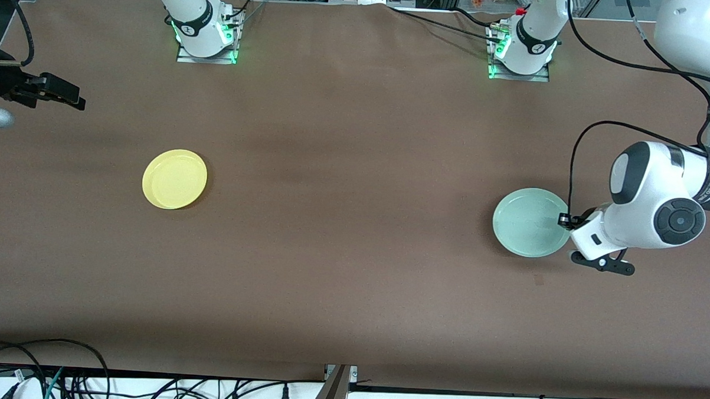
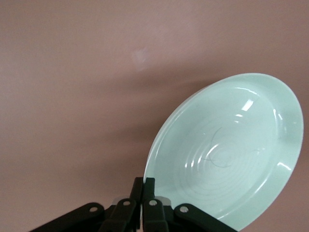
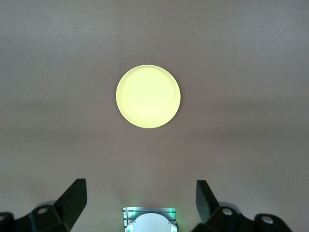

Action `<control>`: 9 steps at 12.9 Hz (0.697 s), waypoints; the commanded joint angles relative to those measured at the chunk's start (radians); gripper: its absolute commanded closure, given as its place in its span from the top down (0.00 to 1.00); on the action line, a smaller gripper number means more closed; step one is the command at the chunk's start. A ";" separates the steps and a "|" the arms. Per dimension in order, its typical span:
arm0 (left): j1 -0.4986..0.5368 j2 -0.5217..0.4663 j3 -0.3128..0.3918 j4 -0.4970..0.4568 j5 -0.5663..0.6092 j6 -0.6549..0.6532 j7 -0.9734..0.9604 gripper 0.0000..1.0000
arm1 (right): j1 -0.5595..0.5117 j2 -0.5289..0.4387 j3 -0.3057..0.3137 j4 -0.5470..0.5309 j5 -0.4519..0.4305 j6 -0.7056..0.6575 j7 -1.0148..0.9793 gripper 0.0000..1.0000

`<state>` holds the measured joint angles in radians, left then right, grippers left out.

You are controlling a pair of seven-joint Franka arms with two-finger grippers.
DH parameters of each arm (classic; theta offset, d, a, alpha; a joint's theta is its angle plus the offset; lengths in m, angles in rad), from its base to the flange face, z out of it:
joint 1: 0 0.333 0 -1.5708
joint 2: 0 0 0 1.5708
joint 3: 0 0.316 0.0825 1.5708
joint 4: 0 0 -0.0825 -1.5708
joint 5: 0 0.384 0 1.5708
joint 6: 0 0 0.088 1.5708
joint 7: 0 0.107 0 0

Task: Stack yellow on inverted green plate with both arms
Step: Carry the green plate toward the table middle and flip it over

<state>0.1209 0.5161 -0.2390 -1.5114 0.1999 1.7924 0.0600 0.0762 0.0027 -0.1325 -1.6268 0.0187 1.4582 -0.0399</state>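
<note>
Left gripper [image 1: 566, 219] is clamped on the rim of the green plate [image 1: 528, 222], at the left arm's end of the worktop [image 1: 352, 270]; the plate is hollow side up. Right gripper [image 3: 140, 203] hangs with jaws wide apart and empty, high over the right arm's end. Yellow plate [image 1: 174, 179] lies flat there, rim up, well apart from the green one.

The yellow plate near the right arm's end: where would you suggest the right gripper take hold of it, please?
Probably at its raised rim. The yellow plate lies flat and upright, so only the thin edge offers a pinch. The open right gripper could descend from above, one finger inside the rim.
</note>
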 commanded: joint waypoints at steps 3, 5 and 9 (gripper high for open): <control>-0.148 0.013 0.010 0.115 0.041 -0.044 -0.005 0.00 | -0.007 -0.023 -0.006 -0.011 -0.014 -0.016 0.003 1.00; -0.229 0.031 0.015 0.134 0.038 -0.039 -0.053 0.00 | -0.006 -0.024 -0.004 -0.010 -0.014 -0.032 0.005 1.00; -0.378 0.044 0.015 0.183 0.201 -0.034 -0.166 0.00 | -0.007 -0.024 -0.007 -0.010 -0.013 -0.042 0.000 1.00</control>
<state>-0.1835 0.5370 -0.2387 -1.3918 0.2933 1.7750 -0.0753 0.0748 0.0026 -0.1427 -1.6267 0.0181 1.4282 -0.0398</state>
